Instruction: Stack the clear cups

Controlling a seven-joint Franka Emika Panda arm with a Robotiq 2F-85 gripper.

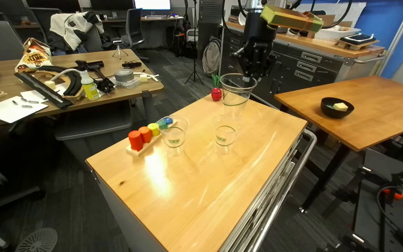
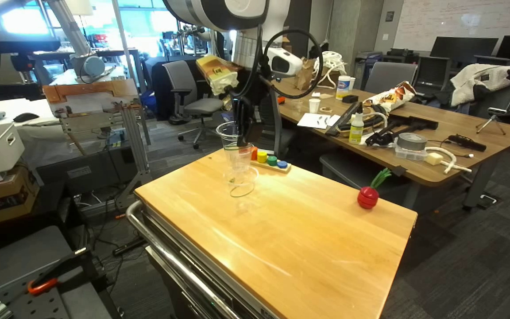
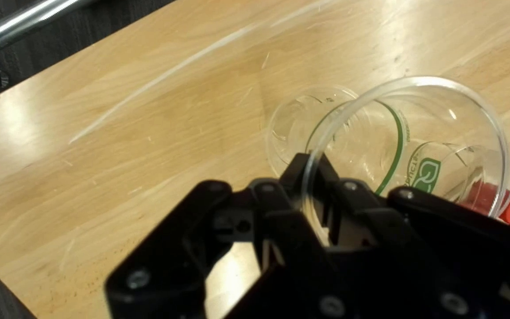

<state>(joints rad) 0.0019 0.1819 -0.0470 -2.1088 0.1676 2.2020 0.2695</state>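
My gripper [image 1: 247, 77] is shut on the rim of a clear cup [image 1: 236, 99] and holds it upright above the wooden cart top. Two more clear cups stand on the cart in an exterior view, a nearer-to-gripper cup [image 1: 225, 134] and a cup by the blocks [image 1: 172, 136]. In an exterior view the held cup [image 2: 233, 146] hangs just over a standing cup [image 2: 242, 186]; the third is hard to make out there. In the wrist view the fingertips [image 3: 310, 161] pinch the held cup's rim [image 3: 432, 81], with a standing cup [image 3: 297, 119] below.
A row of coloured blocks [image 1: 145, 134] on a wooden base stands beside a cup; it also shows in an exterior view [image 2: 272, 161]. A red radish-like toy [image 1: 216, 94] stands near the cart's edge. A metal handle [image 2: 179, 261] runs along one side.
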